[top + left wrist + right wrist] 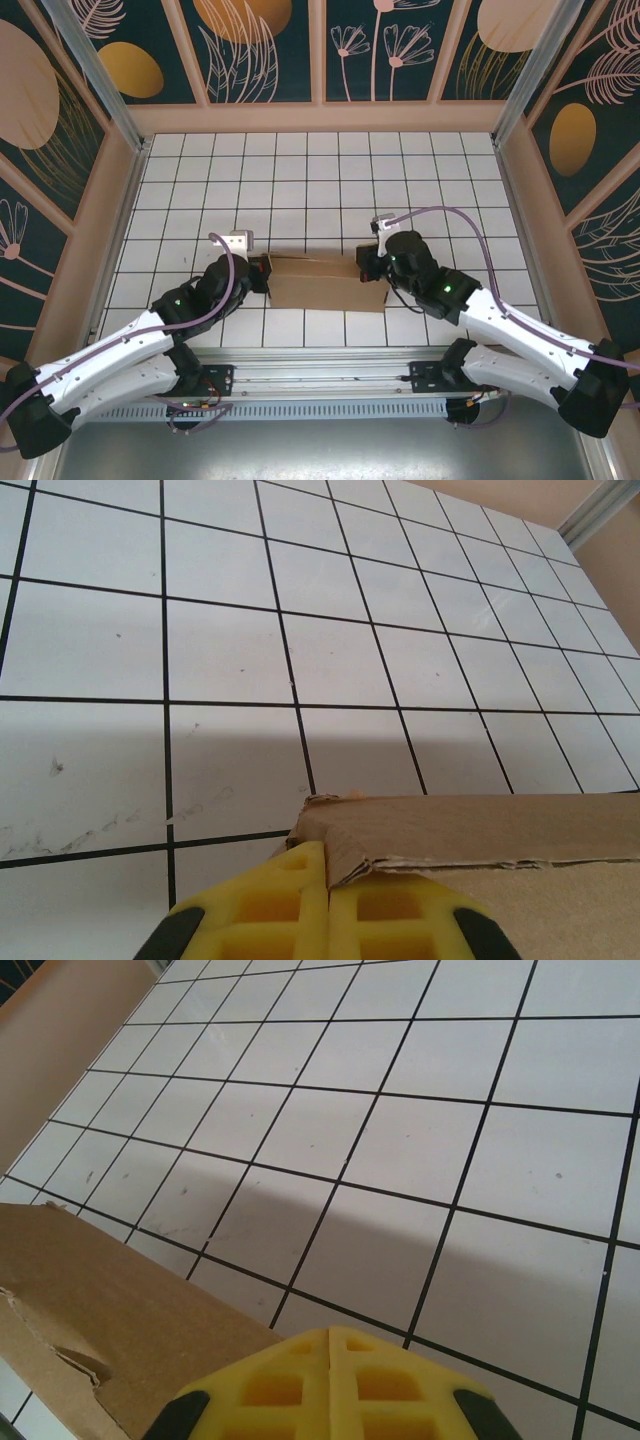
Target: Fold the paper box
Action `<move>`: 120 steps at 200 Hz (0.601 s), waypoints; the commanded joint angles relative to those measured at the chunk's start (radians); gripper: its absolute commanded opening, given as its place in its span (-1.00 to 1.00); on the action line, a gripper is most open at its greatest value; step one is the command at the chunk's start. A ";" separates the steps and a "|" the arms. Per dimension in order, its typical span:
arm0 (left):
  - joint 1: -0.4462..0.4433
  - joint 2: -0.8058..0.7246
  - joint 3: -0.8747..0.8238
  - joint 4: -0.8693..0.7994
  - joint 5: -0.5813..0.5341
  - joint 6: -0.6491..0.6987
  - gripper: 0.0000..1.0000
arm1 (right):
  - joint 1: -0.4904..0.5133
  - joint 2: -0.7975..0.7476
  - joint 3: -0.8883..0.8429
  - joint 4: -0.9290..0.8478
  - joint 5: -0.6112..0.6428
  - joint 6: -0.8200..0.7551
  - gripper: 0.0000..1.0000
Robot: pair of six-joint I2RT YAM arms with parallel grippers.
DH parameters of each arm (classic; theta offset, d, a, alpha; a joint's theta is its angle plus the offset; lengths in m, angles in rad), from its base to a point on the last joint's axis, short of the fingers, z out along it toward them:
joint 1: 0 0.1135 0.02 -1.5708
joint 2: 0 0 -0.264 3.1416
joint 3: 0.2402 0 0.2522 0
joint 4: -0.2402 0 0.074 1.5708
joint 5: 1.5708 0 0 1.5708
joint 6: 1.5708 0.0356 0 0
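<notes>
- Box (325, 282): low, brown, on the table (300, 180) between both grippers.
- Left gripper (263, 272): fingers pressed together, tips against the box's left end.
- Right gripper (366, 268): fingers pressed together, holding nothing, just beside the box's right end.

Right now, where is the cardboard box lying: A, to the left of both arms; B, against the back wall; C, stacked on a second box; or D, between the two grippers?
D: in the top view the paper box lies with the left gripper at its left end and the right gripper at its right end.
</notes>
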 commanded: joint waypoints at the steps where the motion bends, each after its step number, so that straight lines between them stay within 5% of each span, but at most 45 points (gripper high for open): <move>1: -0.008 -0.010 -0.014 -0.114 0.037 -0.003 -0.80 | 0.024 0.001 -0.043 -0.018 -0.011 0.036 -1.00; 35: -0.008 -0.065 0.001 -0.135 0.053 -0.020 -0.55 | 0.038 -0.010 -0.056 -0.005 0.009 0.047 -1.00; 73: -0.007 -0.113 0.025 -0.177 0.068 -0.065 0.01 | 0.048 -0.009 -0.063 0.005 0.030 0.054 -1.00; 120: -0.007 -0.154 0.044 -0.213 0.047 -0.078 -0.11 | 0.050 -0.004 -0.069 0.014 0.061 0.052 -1.00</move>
